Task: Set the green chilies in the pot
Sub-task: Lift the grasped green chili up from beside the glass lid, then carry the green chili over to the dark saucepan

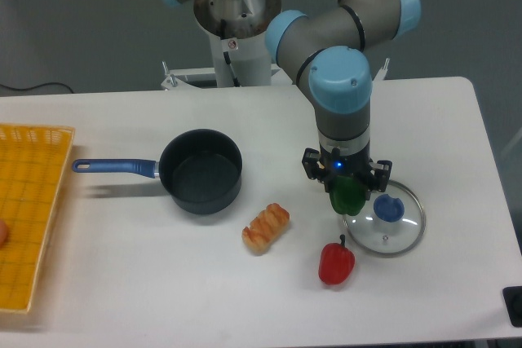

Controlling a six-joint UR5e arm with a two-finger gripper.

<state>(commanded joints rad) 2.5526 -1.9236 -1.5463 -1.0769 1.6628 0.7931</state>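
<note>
The green chilies, a small glossy green pepper-shaped toy, sits between the fingers of my gripper at the right of the table. The gripper is shut on it, well above the table and over the left part of the glass lid. The pot, a dark saucepan with a long blue handle, stands to the left of the gripper, open and empty. Part of the green toy is hidden by the fingers.
A round glass lid with a blue knob lies right of the gripper. A red pepper lies in front of it. A bread-like croissant toy lies between pot and gripper. A yellow basket sits at the left edge.
</note>
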